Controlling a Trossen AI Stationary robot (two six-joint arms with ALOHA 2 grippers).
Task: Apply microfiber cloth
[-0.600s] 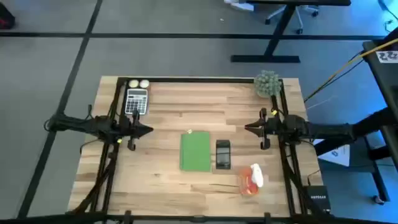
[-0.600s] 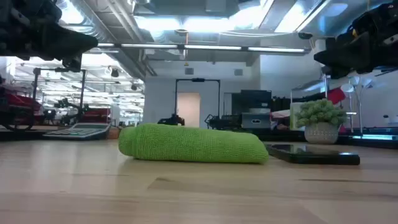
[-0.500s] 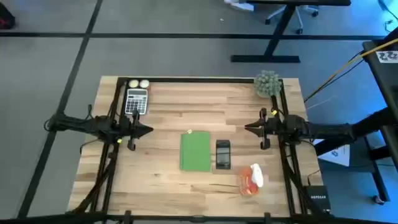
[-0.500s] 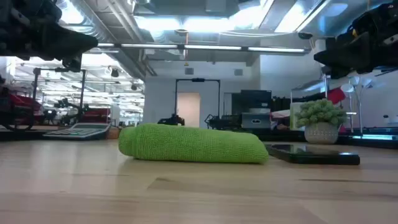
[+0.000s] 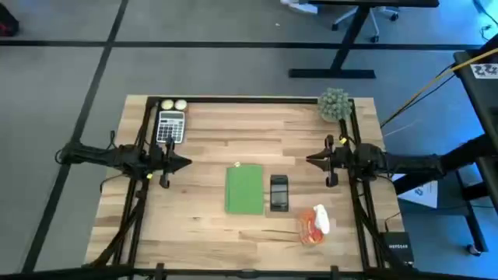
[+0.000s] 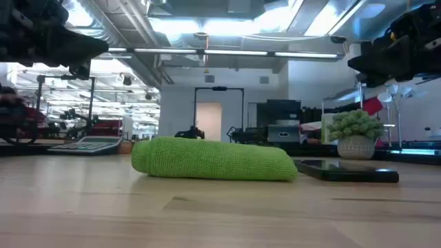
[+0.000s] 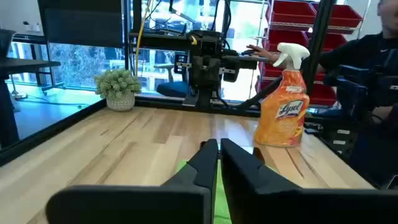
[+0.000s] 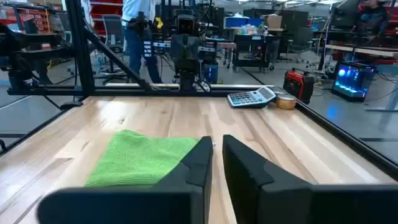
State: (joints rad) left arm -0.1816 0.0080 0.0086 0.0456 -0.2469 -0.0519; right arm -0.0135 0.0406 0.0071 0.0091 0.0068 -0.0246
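Observation:
The bright green microfiber cloth (image 5: 244, 190) lies flat in the middle of the wooden table (image 5: 210, 233), folded into a rectangle. In the low view the cloth (image 6: 213, 160) shows as a low hump. A black phone (image 5: 278, 193) lies flat just right of it. My left gripper (image 5: 185, 162) hovers above the table left of the cloth, pointing toward it, fingers shut and nothing between them. My right gripper (image 5: 310, 159) hovers to the right of the phone, pointing left, also shut with nothing held. The right wrist view shows the cloth (image 8: 146, 158) ahead of the right gripper (image 8: 216, 142).
An orange spray bottle (image 5: 313, 224) lies at the near right. A calculator (image 5: 171, 126) and two tape rolls (image 5: 173, 104) sit at the far left. A spiky ball plant (image 5: 334, 103) stands at the far right corner. People show in the room beyond the table.

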